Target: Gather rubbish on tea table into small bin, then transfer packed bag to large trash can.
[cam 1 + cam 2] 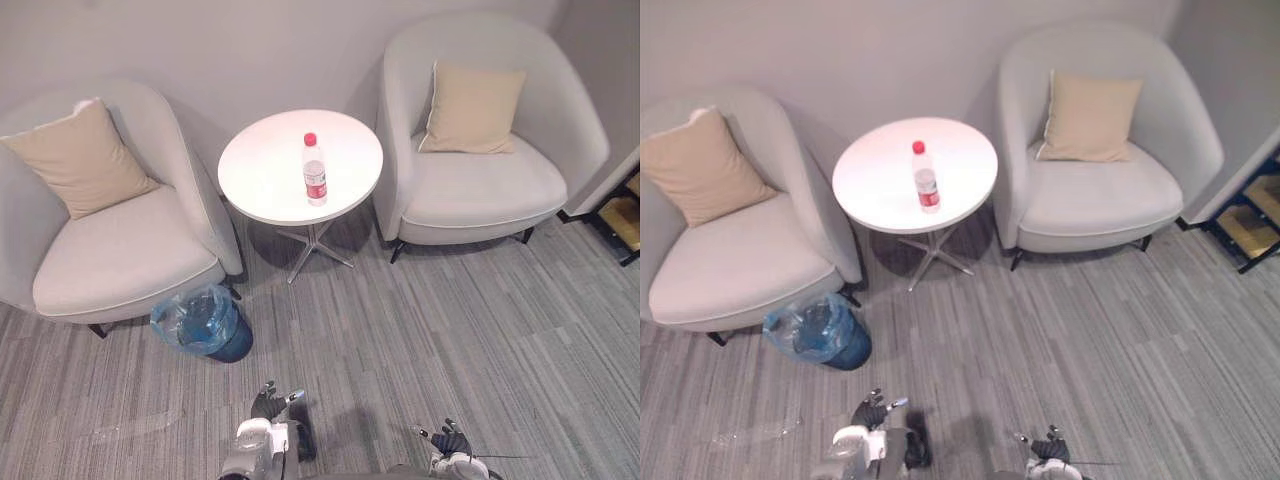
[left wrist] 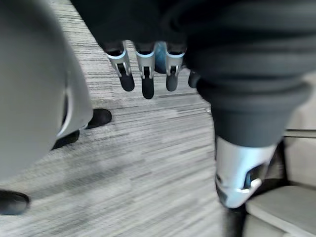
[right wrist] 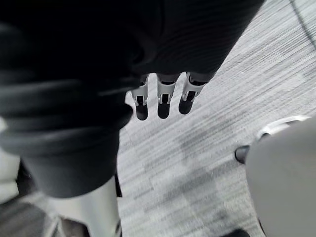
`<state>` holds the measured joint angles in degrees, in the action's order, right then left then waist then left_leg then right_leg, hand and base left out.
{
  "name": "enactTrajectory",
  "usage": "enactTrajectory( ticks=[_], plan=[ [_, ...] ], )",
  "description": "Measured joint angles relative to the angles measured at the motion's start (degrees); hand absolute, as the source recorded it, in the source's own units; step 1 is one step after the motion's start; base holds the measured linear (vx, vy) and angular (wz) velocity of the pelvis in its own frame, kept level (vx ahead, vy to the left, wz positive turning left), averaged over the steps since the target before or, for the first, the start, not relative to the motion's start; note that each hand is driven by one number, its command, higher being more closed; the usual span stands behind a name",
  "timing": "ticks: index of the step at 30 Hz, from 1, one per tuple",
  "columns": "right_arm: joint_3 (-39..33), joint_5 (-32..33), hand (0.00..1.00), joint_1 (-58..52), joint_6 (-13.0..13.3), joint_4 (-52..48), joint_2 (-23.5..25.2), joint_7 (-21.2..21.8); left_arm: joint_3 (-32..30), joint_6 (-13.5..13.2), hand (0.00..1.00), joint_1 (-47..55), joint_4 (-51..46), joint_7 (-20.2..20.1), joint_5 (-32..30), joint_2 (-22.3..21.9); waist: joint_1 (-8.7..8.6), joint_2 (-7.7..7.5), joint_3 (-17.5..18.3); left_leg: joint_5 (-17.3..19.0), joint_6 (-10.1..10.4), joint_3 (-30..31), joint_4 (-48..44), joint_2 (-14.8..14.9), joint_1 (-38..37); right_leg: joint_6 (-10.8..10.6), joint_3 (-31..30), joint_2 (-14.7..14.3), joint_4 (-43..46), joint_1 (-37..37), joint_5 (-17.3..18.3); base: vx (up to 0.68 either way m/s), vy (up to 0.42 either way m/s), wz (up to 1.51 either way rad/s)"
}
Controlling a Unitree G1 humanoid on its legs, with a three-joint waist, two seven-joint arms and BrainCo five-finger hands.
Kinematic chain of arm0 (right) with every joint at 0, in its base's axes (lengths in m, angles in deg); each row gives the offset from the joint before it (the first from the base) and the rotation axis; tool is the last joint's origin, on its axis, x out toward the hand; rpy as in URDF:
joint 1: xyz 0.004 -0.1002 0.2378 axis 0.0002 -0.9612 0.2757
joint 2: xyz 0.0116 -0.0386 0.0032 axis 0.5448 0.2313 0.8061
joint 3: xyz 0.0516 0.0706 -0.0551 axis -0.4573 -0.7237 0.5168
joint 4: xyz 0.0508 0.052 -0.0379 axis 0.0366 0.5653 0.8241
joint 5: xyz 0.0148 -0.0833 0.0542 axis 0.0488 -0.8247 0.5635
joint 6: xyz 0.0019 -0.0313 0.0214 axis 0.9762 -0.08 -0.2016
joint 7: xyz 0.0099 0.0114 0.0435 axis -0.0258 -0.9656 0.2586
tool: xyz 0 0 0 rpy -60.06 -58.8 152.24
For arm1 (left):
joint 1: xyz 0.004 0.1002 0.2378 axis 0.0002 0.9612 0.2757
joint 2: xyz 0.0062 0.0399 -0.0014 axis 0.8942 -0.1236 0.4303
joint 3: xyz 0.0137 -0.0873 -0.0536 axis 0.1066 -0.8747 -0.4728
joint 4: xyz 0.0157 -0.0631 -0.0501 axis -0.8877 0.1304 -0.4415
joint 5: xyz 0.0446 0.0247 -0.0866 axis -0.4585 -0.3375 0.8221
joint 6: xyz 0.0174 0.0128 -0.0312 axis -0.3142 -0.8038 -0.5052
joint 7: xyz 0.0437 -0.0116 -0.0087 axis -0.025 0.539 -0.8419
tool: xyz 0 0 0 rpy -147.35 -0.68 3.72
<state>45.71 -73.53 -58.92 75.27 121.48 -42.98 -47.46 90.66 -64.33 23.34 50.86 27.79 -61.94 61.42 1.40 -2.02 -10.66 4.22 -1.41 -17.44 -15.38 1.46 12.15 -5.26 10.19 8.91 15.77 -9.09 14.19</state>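
A clear plastic bottle with a red cap and a red-and-white label stands upright on the round white tea table, just off the tabletop's centre toward 4 o'clock. It is the 1 item on the table, and neither hand touches it.

From the table, the small dark bin lined with a blue translucent bag sits on the floor at 7 o'clock. The bag's mouth is open, and the bin is just beside the front corner of the left light-grey upholstered armchair. That chair is at the table's 9 o'clock and carries a beige square cushion. A 2nd, matching armchair stands at 3 o'clock with its own beige cushion propped against the backrest. A flattened piece of clear plastic lies on the grey striped carpet at 7 o'clock from the bin.

The left hand hangs low at 6 o'clock from the table, well apart from it; its fingers are straight, loosely side by side, and hold nothing. The right hand hangs at 5 o'clock, its fingers likewise straight and empty above the carpet.
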Motion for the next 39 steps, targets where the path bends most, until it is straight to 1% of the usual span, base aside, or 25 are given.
enactTrajectory(
  ticks=[1,2,4,5,6,7,8,9,11,12,13,14,15,16,18,20,23,24,26,28,29,30,33,35,39],
  plan=[
    [-0.1,-0.7,0.00,0.2,0.0,0.1,-0.1,0.1,0.2,0.0,0.00,0.0,0.2,0.0,0.0,0.2,0.07,-0.05,0.0,0.8,-0.2,-0.4,0.1,-0.3,-1.2,-0.2,-1.4,0.5,5.3,1.9,-0.2,0.34,0.116,-0.05],
    [-0.3,-1.9,0.00,0.3,0.0,0.0,-0.1,0.5,0.4,0.1,0.00,0.0,0.9,0.0,0.0,0.9,0.06,-0.13,0.1,1.6,-1.1,-0.7,0.7,-1.2,-3.9,-0.3,-3.2,2.0,16.5,5.8,-2.7,0.52,0.159,-0.06],
    [-1.3,-1.9,0.00,0.4,0.1,-0.1,-0.5,0.8,2.0,0.1,0.00,0.0,2.1,0.1,0.0,1.5,-0.03,0.26,0.0,3.9,-1.4,0.1,2.3,-1.7,-8.2,-0.9,-3.8,2.7,27.8,9.3,-3.0,0.43,0.092,-0.07],
    [-1.6,-1.9,0.00,0.4,0.1,-0.2,-0.5,0.9,2.4,0.2,0.00,0.0,2.9,0.2,0.0,2.4,-0.03,0.42,0.0,5.1,-0.8,1.3,4.1,-2.2,-11.5,-0.3,-2.4,3.5,33.7,11.2,-1.2,0.39,0.026,0.09],
    [-1.6,-1.9,0.00,0.5,0.1,-0.8,-0.5,1.0,2.3,0.3,0.00,0.1,3.8,0.4,0.0,3.1,-0.89,0.89,-0.1,5.3,-0.7,2.5,6.1,-2.6,-15.2,1.3,0.3,4.3,38.1,13.6,1.6,0.37,0.003,0.22],
    [-1.6,-1.9,0.00,0.6,0.1,-1.2,-0.6,1.0,2.3,0.3,0.00,0.2,3.9,0.4,0.0,3.2,-1.28,0.89,-0.1,5.3,-0.7,3.2,7.0,-2.5,-16.8,1.9,1.5,4.3,38.4,14.6,2.8,0.35,-0.044,0.41],
    [-1.6,-1.9,0.00,0.6,0.1,-1.9,-0.9,1.1,2.3,0.3,0.00,0.7,4.0,0.4,0.0,3.1,-1.63,1.48,-0.1,5.3,-0.6,3.8,7.4,-2.0,-18.2,2.8,2.6,4.0,37.0,16.6,4.5,0.32,-0.082,0.45],
    [-1.6,-1.9,0.00,0.8,0.1,-2.2,-1.0,1.4,2.3,0.2,0.00,0.7,4.1,0.4,0.0,2.7,-1.72,2.13,0.1,5.3,-0.6,4.3,6.9,-1.0,-18.8,2.8,2.6,3.4,32.7,19.7,5.6,0.31,-0.106,0.47],
    [-1.6,-1.9,0.00,1.0,0.1,-3.0,-1.2,1.7,2.2,0.2,0.00,0.8,4.1,0.3,0.0,2.3,-1.78,2.69,0.1,5.3,-0.6,6.2,6.9,0.5,-19.9,2.4,0.9,2.1,25.8,23.0,5.5,0.30,-0.204,0.51],
    [-1.5,-1.9,0.00,1.0,0.1,-3.5,-1.2,1.8,2.2,0.2,0.00,1.7,4.2,0.3,0.0,2.2,-2.03,2.65,0.2,5.4,-0.3,7.7,7.2,1.3,-20.7,1.6,-1.4,0.8,19.2,23.9,3.1,0.37,-0.298,0.80],
    [-1.1,-2.1,0.00,0.6,0.0,-3.0,-1.0,1.8,2.2,0.0,0.00,2.1,4.1,0.3,0.0,2.9,-2.25,1.16,0.8,6.2,1.9,9.4,7.1,0.6,-21.3,1.7,-5.0,0.3,8.3,22.9,-5.5,0.32,-0.275,0.81],
    [-1.2,-1.8,0.00,0.6,0.1,-2.5,-0.7,2.2,2.1,0.0,0.00,1.9,4.5,0.1,-0.2,3.5,-2.26,-0.11,1.0,7.4,3.9,11.1,7.0,0.5,-21.7,2.1,-6.2,0.4,7.6,23.3,-8.7,0.30,-0.297,0.59],
    [-1.4,-2.2,0.00,1.7,0.0,-1.8,-1.8,2.1,1.6,0.1,0.00,1.3,5.2,0.2,-0.1,2.2,-1.85,2.45,0.6,8.2,5.1,12.6,7.0,2.8,-22.3,2.9,-4.9,-1.1,9.8,23.2,-7.8,0.34,-0.349,0.33],
    [-1.1,-3.2,0.00,1.6,-0.1,-1.5,-3.1,2.2,1.1,0.0,0.00,1.8,5.2,-0.1,-0.2,0.8,-1.57,4.05,1.5,8.1,5.2,13.3,7.0,4.3,-21.5,3.4,-3.7,-2.1,8.9,23.0,-6.1,0.32,-0.322,0.19],
    [-1.2,-3.4,0.00,1.7,-0.1,-1.7,-3.7,2.2,-0.1,0.1,0.00,1.7,5.7,-0.2,-0.7,-0.5,-2.08,5.38,2.0,7.4,6.4,13.7,5.8,5.2,-20.3,4.1,-1.6,-2.4,9.0,22.7,-4.6,0.23,-0.224,0.43],
    [-1.3,-3.7,0.00,1.6,-0.1,-1.8,-3.7,2.1,-0.6,0.1,0.00,1.4,5.6,-0.9,-1.2,-1.0,-2.48,5.64,1.3,7.1,7.2,15.1,0.5,6.4,-19.2,4.6,0.4,-2.5,7.9,19.0,-3.2,0.19,-0.223,0.62],
    [-0.8,-4.0,0.00,0.6,-0.2,-2.1,-3.2,2.1,-1.8,0.1,0.00,1.5,3.2,-1.5,-1.3,-1.2,-1.82,4.23,0.4,4.8,11.9,14.4,-16.3,8.1,-12.2,5.1,3.3,-1.8,5.8,13.4,-1.3,0.11,-0.115,0.49],
    [-0.5,-3.9,0.00,0.6,-0.5,-2.1,-3.2,2.1,-2.2,0.1,0.00,1.7,2.2,-1.6,-1.4,-1.4,-1.64,4.21,0.3,5.9,10.5,12.3,-19.9,9.4,-9.8,5.4,3.8,-1.8,4.8,12.4,-1.2,0.11,-0.059,0.22],
    [-0.7,-3.9,0.00,0.6,-0.5,-2.2,-2.9,2.0,-2.2,0.1,0.00,1.5,2.0,-1.7,-2.3,-1.6,-1.63,4.08,0.2,8.6,9.3,8.8,-19.0,9.4,-7.6,5.3,3.8,-1.6,3.5,11.2,-1.2,0.12,0.001,-0.03],
    [-0.8,-3.9,0.00,0.5,-0.6,-2.2,-2.6,1.9,-2.1,0.1,0.00,1.5,1.6,-1.8,-2.3,-1.6,-1.43,3.70,0.0,9.5,8.3,7.9,-12.4,7.1,-6.5,4.6,3.6,-0.6,2.8,10.1,-1.3,0.17,0.093,-0.16],
    [-0.8,-3.9,0.00,0.5,-0.6,-2.1,-2.5,1.9,-1.9,0.1,0.00,1.5,1.6,-1.8,-2.3,-1.5,-1.44,3.63,0.0,8.3,7.8,8.6,-6.6,5.5,-6.5,3.7,3.3,-0.1,2.7,9.6,-1.1,0.22,0.197,-0.21],
    [-0.7,-4.0,0.00,0.8,-0.6,-1.6,-3.2,1.9,-0.7,0.0,0.00,1.1,2.4,-2.2,-2.4,-1.3,-1.11,4.44,0.4,1.6,6.8,9.7,1.2,4.0,-7.6,1.7,1.7,-0.7,2.7,9.0,-0.4,0.20,0.179,-0.15],
    [0.0,-4.0,0.00,0.9,-1.0,-0.8,-1.9,2.4,-0.2,0.1,0.00,1.0,2.6,-2.6,-2.4,0.7,-1.12,1.86,0.9,1.6,5.9,9.6,3.5,1.8,-9.2,0.0,0.6,0.7,-1.8,6.9,-1.7,0.19,0.150,-0.04],
    [0.0,-3.9,0.00,0.9,-0.8,0.5,-1.9,2.6,0.3,0.1,0.00,1.0,3.0,-2.7,-2.4,1.7,-0.92,0.85,1.3,1.6,5.8,9.1,4.8,0.8,-10.1,-0.4,0.4,1.4,-3.9,5.8,-2.4,0.18,0.123,-0.02],
    [0.2,-4.0,0.00,0.8,-0.5,0.7,-1.5,3.0,3.0,0.3,0.00,1.1,5.0,-2.6,-4.3,3.8,-0.96,1.06,1.6,1.4,5.5,8.8,7.7,-0.4,-13.2,-0.7,0.0,1.9,-7.3,2.7,-3.1,0.13,0.046,-0.05]
  ],
)
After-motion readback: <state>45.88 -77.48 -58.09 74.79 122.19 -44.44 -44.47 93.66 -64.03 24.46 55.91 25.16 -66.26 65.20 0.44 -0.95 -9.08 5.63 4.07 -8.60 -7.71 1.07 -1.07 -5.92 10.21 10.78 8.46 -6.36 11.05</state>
